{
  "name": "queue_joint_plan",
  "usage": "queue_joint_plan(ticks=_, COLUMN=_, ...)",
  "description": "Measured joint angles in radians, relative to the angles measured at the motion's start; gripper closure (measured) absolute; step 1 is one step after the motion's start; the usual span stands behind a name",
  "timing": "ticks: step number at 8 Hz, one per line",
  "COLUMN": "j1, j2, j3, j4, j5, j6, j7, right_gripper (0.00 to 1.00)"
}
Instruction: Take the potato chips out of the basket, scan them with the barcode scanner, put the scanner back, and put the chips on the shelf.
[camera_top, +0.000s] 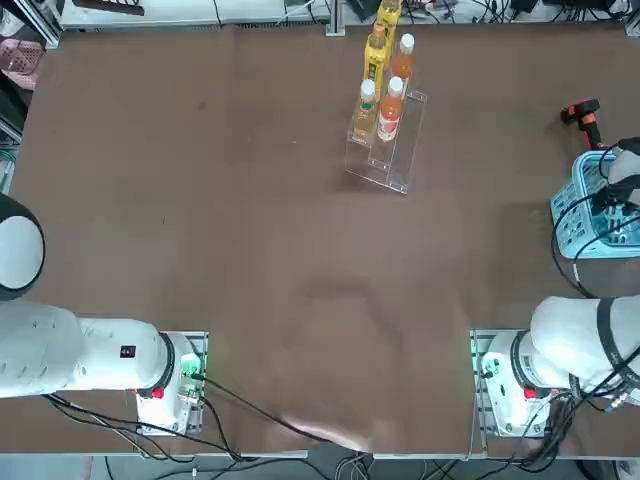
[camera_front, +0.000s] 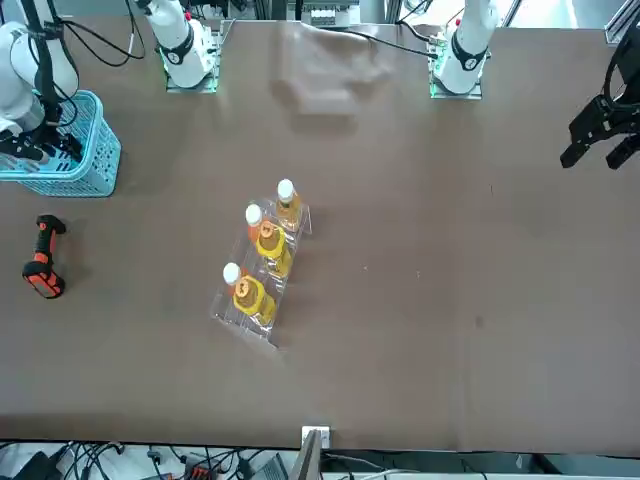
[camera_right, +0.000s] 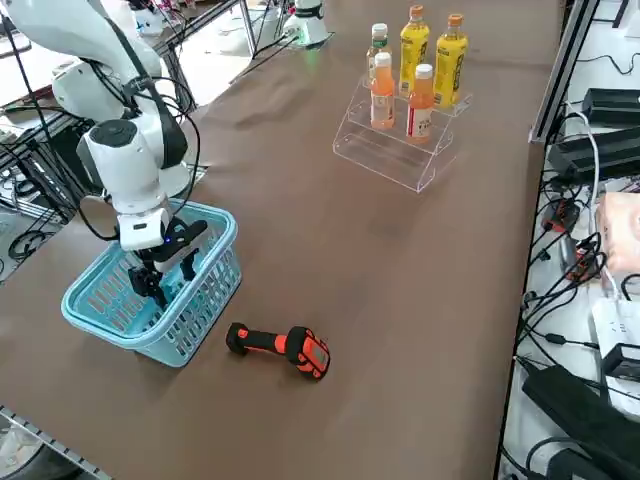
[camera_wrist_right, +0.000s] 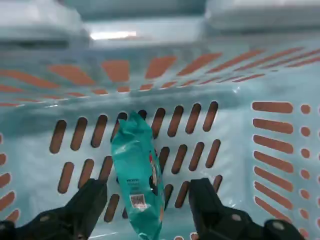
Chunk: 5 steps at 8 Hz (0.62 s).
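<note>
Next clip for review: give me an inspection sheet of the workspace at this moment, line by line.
Surface: brown table, mostly bare.
Job's things: potato chips lying on the floor of the basket; barcode scanner on the table beside the basket; shelf farther along the table.
Clutter: five drink bottles standing on the shelf.
Grippers: right gripper lowered inside the basket, fingers open either side of the chips, not yet closed on them.
Cables: bundles beyond the table edge; none seen on the scanner.
Surroundings: nothing seen of people.
</note>
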<state>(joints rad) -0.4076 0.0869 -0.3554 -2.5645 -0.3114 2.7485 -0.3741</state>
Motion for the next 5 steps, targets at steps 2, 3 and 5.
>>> queue_joint_plan(ticks=2, j1=-0.004, j2=0.02, j3=0.0, j4=0.0, j5=0.0, j6=0.004, j7=0.0, right_gripper=0.0)
queue_joint_plan(ticks=3, j1=-0.005, j2=0.023, j3=0.0, j4=0.0, j5=0.0, j6=0.004, j7=0.0, right_gripper=0.0)
queue_joint_plan(ticks=5, j1=-0.005, j2=0.024, j3=0.001, j4=-0.001, j5=0.0, j6=0.004, j7=0.0, right_gripper=0.0)
